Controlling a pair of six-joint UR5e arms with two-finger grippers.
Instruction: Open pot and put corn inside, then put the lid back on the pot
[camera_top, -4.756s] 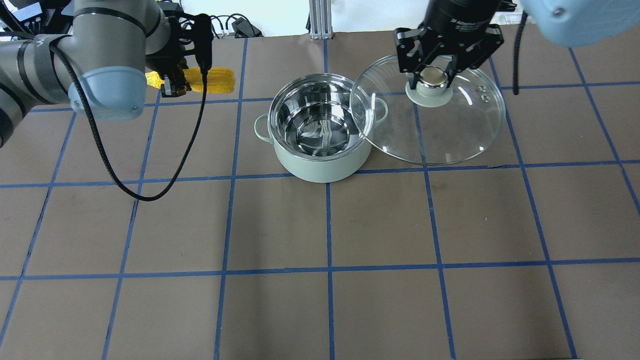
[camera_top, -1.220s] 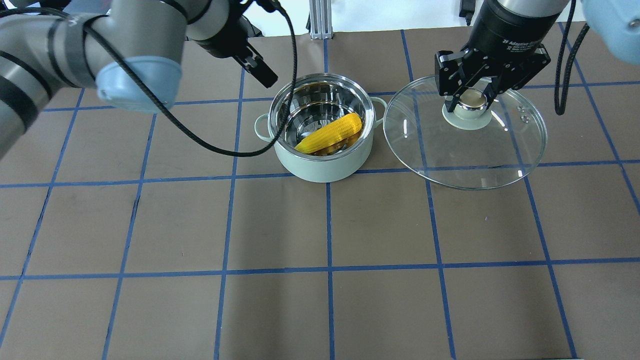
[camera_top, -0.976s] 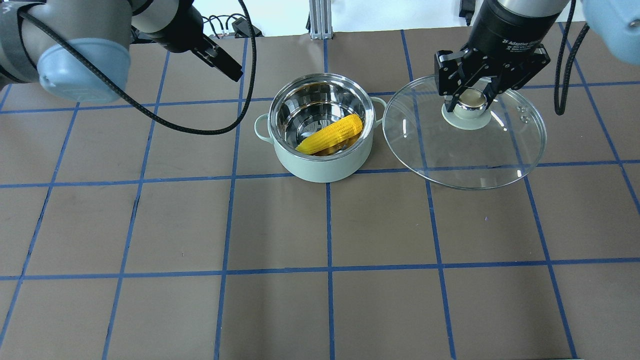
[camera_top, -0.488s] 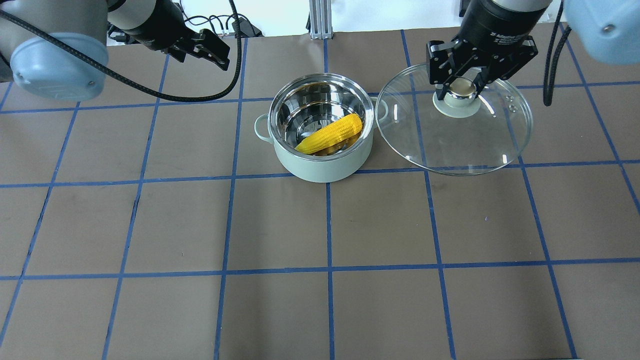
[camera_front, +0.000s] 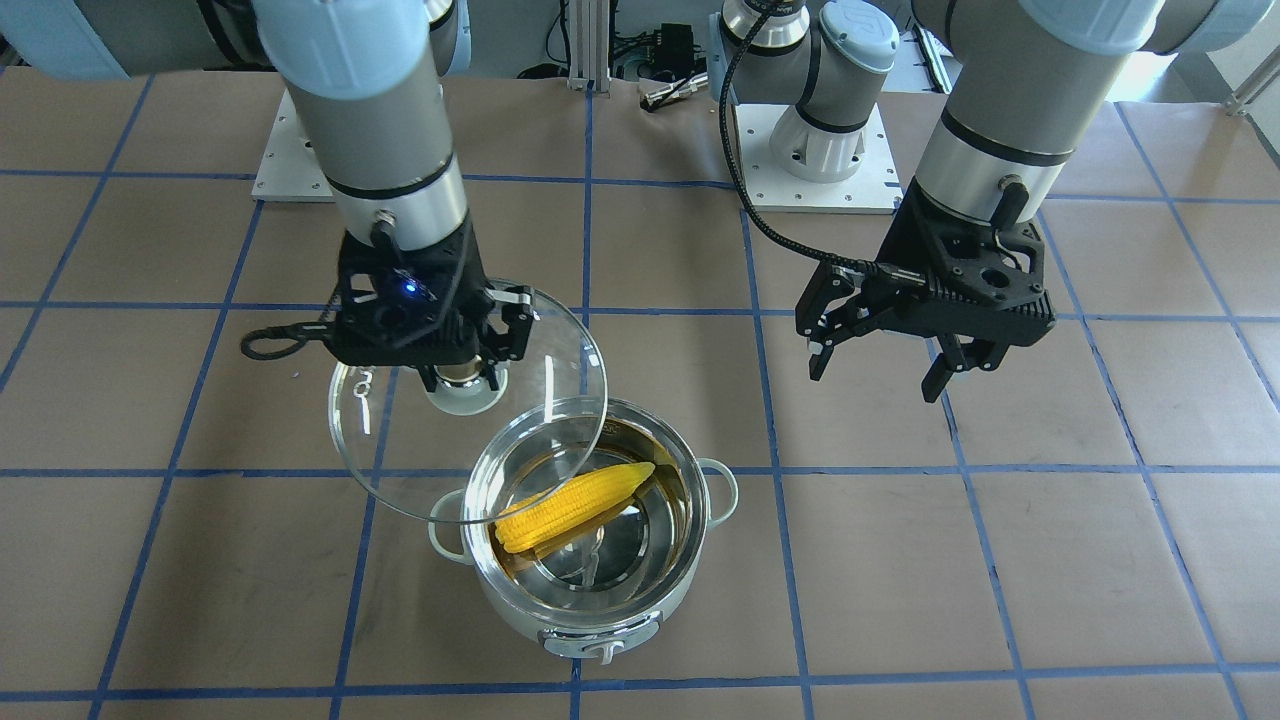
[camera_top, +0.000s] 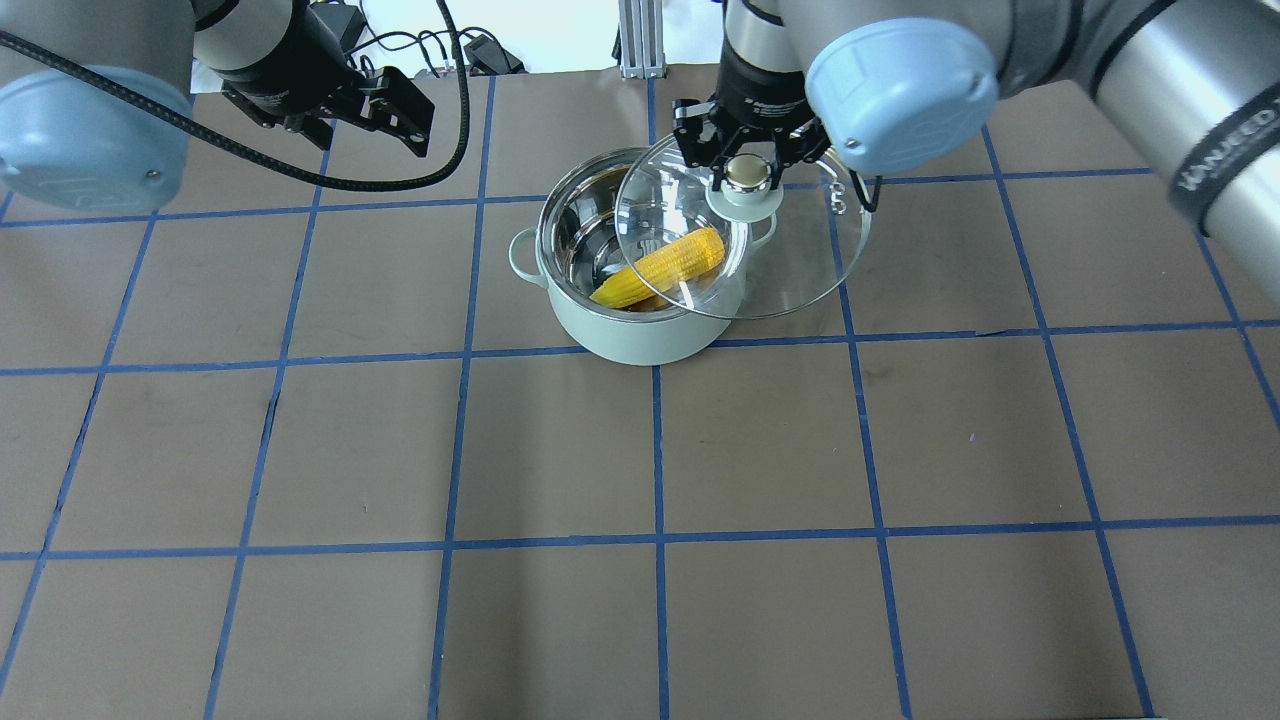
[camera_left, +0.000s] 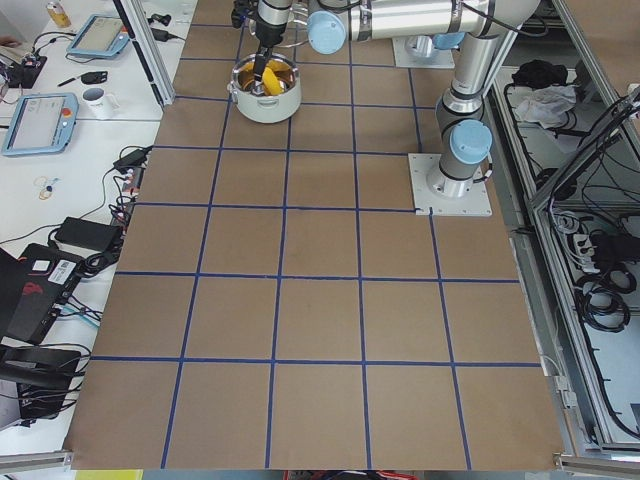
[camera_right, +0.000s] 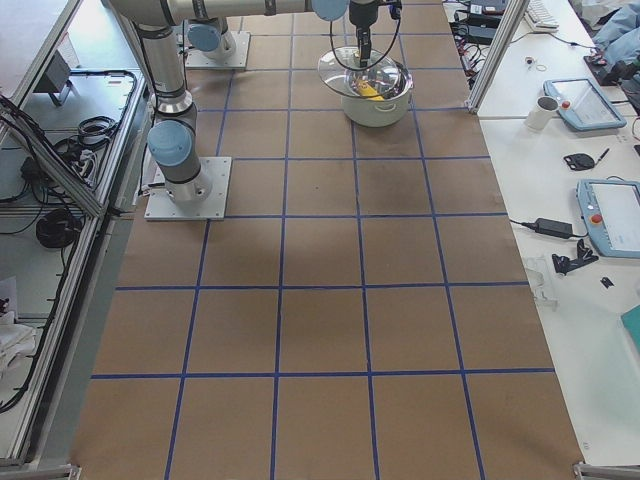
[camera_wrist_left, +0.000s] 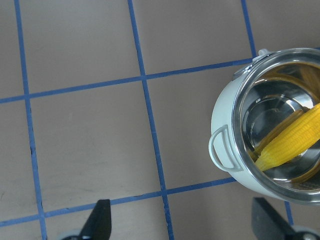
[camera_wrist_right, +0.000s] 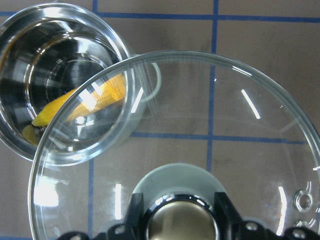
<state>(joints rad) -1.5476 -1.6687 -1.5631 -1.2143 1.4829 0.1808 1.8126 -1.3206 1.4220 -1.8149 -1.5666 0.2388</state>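
My right pincer (camera_top: 745, 178) pinches the knob (camera_front: 460, 375) of the lid (camera_top: 800, 270), held partly over the pot (camera_top: 640, 338), corn (camera_top: 665, 265) inside. Glass: rigid, fragile, probably slippery; grip only the knob. My left pincer (camera_front: 872, 376) is spread, empty.

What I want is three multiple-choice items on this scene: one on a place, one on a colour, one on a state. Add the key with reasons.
1. Where does the corn lie?
A. inside the pot
B. beside it
C. held in the air above it

2. What colour is the pot's outer wall?
A. red
B. pale mint green
C. black

3. How does the lid stand?
A. seated fully on the pot
B. lying flat, far from the pot
C. held by its knob in the right claw, overlapping part of the pot's opening

Key:
1 A: the yellow ear rests slanted in the steel interior.
2 B: the wall shows mint green in the overhead view.
3 C: the fingers clasp the knob, and the glass covers only one side of the rim.
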